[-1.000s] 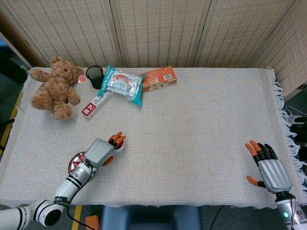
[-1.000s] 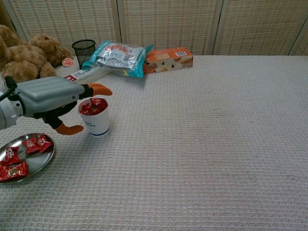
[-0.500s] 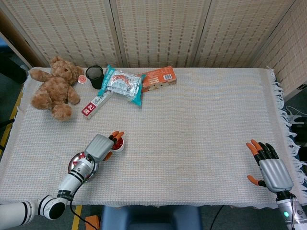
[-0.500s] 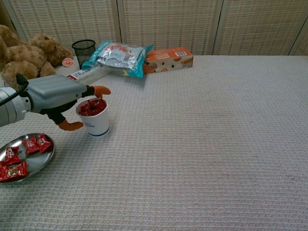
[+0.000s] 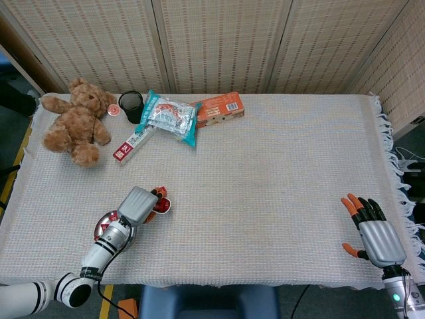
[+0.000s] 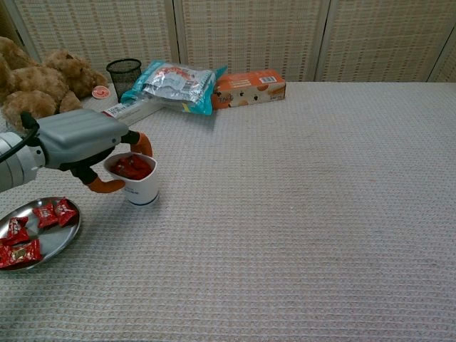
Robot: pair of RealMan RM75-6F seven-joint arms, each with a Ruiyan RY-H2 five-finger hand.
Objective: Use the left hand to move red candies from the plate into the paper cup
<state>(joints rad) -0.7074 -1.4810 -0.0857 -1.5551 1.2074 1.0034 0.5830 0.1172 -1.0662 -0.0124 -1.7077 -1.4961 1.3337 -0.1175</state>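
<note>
Red candies on metal plate at bench near-left corner; more fill paper cup just right of plate. Bench under white woven cloth, wicker screens behind. Left hand over cup, fingers reaching down at rim, cup tilted toward it; fingers close around cup, not candy. Head view: hand covers most of cup. Right hand near right edge, fingers spread, empty. Plate cut off by chest frame edge.
</note>
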